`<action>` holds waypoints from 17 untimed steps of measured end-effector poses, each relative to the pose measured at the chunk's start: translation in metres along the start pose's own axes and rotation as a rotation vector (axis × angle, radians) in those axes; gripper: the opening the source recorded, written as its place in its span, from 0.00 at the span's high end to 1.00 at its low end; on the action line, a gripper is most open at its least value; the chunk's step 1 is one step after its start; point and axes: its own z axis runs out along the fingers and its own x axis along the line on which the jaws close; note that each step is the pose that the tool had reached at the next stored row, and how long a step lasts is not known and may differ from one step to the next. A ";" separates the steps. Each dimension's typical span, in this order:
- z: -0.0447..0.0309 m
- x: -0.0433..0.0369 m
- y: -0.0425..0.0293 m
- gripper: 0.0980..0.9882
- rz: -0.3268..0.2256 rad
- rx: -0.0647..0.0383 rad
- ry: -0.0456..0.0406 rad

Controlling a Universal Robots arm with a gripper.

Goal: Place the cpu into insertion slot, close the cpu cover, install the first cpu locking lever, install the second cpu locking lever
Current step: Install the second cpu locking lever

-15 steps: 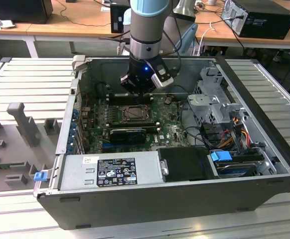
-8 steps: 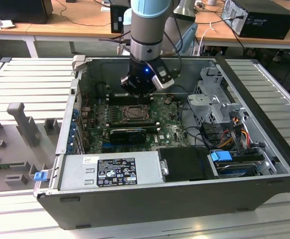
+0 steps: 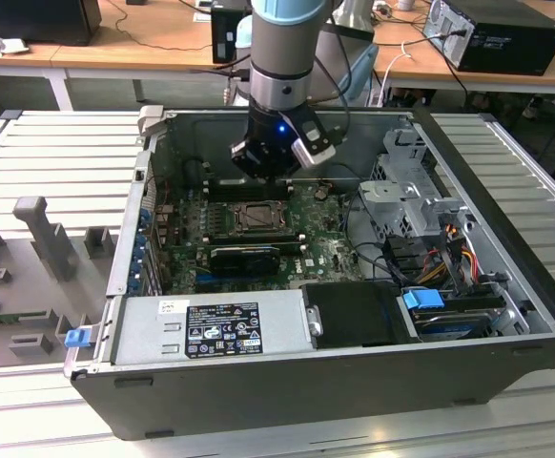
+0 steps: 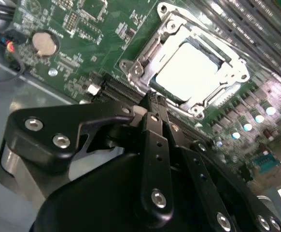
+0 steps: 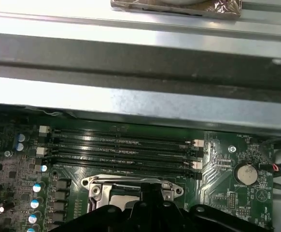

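Cpu [image 4: 191, 72] seated under cpu cover [image 4: 145, 58] | arm [image 3: 282, 67] upright above socket | jaws together, empty

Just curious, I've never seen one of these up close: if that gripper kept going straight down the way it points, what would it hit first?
Probably the cpu cover, near its edge, closed over the cpu. The gripper points at that edge; depth is hard to judge.
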 end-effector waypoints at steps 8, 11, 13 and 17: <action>-0.0268 0.0014 -0.0094 0.99 0.000 0.000 0.0001; -0.0276 0.0021 -0.0179 0.99 0.000 0.000 0.0001; -0.0282 0.0030 -0.0283 0.99 0.000 0.000 0.0001; -0.0277 0.0041 -0.0424 0.99 0.000 0.000 0.0006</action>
